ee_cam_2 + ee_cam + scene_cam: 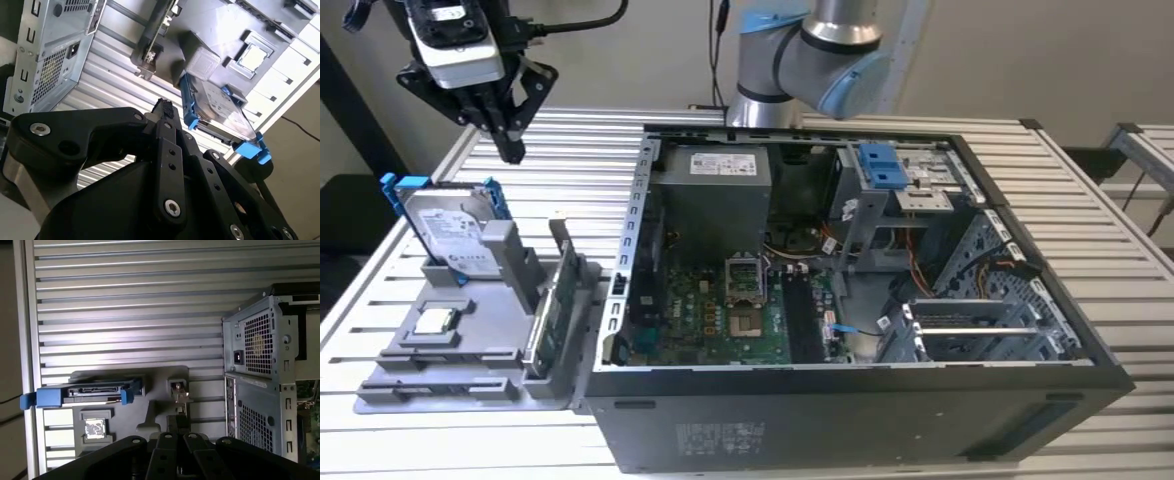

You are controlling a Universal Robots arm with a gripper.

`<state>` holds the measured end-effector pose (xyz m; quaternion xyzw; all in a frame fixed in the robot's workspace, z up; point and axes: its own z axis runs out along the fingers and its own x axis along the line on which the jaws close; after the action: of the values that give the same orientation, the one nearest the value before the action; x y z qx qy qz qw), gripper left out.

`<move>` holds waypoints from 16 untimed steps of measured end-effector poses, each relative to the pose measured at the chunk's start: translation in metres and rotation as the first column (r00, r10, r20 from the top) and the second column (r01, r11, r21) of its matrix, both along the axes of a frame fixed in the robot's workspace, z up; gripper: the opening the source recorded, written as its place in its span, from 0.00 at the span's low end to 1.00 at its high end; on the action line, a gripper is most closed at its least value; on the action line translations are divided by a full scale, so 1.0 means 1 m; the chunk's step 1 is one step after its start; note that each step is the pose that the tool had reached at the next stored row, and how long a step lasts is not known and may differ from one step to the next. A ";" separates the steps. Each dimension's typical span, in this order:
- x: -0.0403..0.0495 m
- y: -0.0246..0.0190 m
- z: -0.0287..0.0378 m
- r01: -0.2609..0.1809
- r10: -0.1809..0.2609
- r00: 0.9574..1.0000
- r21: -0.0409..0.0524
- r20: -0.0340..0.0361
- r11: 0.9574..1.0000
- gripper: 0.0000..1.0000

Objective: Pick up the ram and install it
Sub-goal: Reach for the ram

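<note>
Ram [558, 310], slim dark strip on edge in grey holder [400, 390], black jaws clenched, empty

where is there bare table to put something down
Bare slats of the ribbed metal table lie behind the grey parts tray, under the black gripper, plus a narrow strip in front of it. Crowded: the tray, holding the blue-framed hard drive and slim dark ram stick, and the open computer case.

High exterior; wrist views over holder [160, 379]
</note>
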<state>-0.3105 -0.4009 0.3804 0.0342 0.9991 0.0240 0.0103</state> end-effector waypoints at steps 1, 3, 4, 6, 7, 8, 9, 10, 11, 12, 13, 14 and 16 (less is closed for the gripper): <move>-0.0029 0.0000 -0.0001 0.000 0.000 1.000 0.000 0.000 1.000 0.11; -0.0102 -0.0002 -0.0002 0.000 0.000 1.000 0.000 0.000 1.000 0.11; -0.0139 -0.0003 -0.0002 0.000 0.000 1.000 0.000 0.000 1.000 0.11; -0.0197 -0.0004 -0.0005 0.000 0.000 1.000 0.000 0.000 1.000 0.11; -0.0221 -0.0004 -0.0006 0.000 0.000 1.000 0.000 0.000 1.000 0.11; -0.0241 -0.0005 -0.0007 0.000 0.000 1.000 0.000 0.000 1.000 0.11; -0.0260 -0.0006 -0.0008 0.000 0.000 1.000 0.000 0.000 1.000 0.11; -0.0280 -0.0006 -0.0008 0.000 0.000 1.000 0.000 0.000 1.000 0.11; -0.0300 -0.0009 -0.0009 0.000 0.000 1.000 0.000 0.000 1.000 0.11; -0.0321 -0.0012 -0.0009 0.000 0.000 1.000 0.000 0.000 1.000 0.11; -0.0343 -0.0016 -0.0010 0.000 0.000 1.000 0.000 0.000 1.000 0.11; -0.0368 -0.0019 -0.0011 0.000 0.000 1.000 0.001 0.000 1.000 0.11; -0.0419 -0.0027 -0.0013 0.000 0.000 1.000 0.001 0.000 1.000 0.11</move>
<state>-0.3524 -0.4036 0.3792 0.0342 0.9991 0.0245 0.0103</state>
